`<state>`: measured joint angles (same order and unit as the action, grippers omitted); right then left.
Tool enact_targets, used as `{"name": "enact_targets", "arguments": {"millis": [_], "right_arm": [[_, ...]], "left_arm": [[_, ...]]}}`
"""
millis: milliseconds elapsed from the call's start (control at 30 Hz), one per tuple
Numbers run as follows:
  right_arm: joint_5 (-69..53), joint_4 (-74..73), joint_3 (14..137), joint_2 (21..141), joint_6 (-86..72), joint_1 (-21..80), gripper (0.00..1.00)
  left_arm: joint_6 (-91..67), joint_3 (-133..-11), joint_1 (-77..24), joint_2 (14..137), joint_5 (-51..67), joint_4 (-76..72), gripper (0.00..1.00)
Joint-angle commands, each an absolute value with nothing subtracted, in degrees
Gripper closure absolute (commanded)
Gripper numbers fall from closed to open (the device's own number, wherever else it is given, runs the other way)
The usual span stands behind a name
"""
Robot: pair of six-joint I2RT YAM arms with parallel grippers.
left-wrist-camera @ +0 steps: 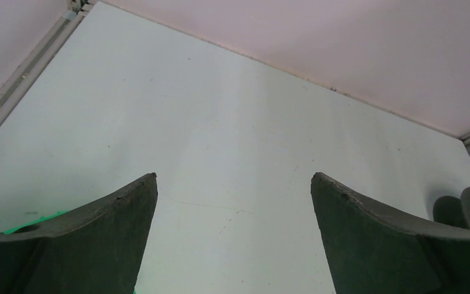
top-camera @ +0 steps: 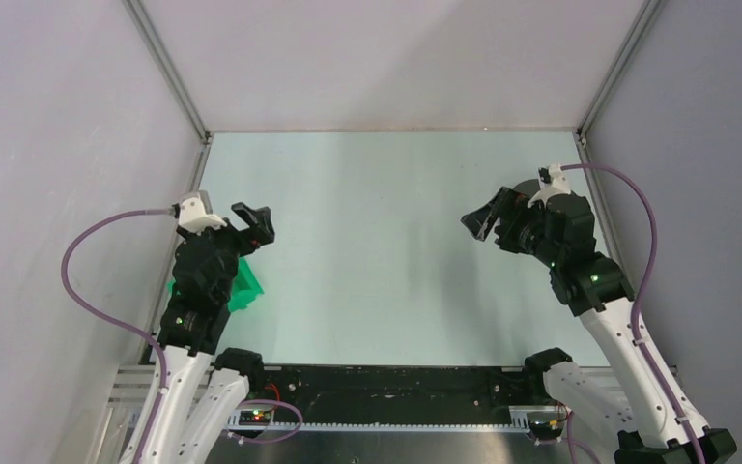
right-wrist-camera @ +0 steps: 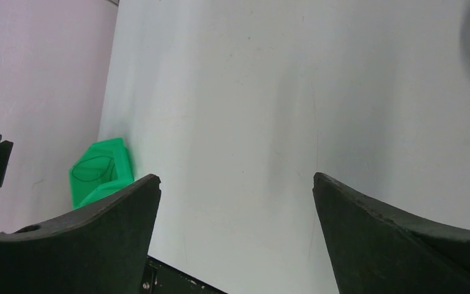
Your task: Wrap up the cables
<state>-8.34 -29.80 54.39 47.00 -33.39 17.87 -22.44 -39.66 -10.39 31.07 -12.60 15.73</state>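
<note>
Both arms poised over pale worktop [top-camera: 386, 271]. Left pincer [top-camera: 249, 226] spread wide, holding nothing; right pincer [top-camera: 488, 220] likewise spread, holding nothing. Cables [right-wrist-camera: 89, 165]: thin black wire curled inside green bin [right-wrist-camera: 120, 162] at worktop's left side, partly under left arm, behind and below its fingertips. Left arm far nearer; right well apart across worktop. Wire loops, no single long axis readable, ends hidden. Likely next: left pincer pulls back, dips into bin.
</note>
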Motion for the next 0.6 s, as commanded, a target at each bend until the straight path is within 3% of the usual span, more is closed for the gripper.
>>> {"name": "enact_targets", "arguments": {"millis": [0,333,467,567], "right_arm": [[-7.61,-31.1,54.59,45.3,-32.61,17.66,0.0],[-12.51,-29.78,52.54,41.73,-31.98,18.03,0.01],[-14.54,-27.87,50.59,39.77,-32.08,19.38,0.01],[-14.54,-27.42,49.3,39.03,-32.1,20.1,0.02]], "left_arm": [[-20.99,-39.24,-10.09,31.06,-17.64,14.48,0.02],[-22.59,-40.13,-9.28,32.37,-32.03,19.9,0.02],[-32.14,-41.41,-5.72,36.35,-30.66,23.91,0.02],[-41.88,-39.9,-1.02,38.3,-32.75,26.99,0.09]]}}
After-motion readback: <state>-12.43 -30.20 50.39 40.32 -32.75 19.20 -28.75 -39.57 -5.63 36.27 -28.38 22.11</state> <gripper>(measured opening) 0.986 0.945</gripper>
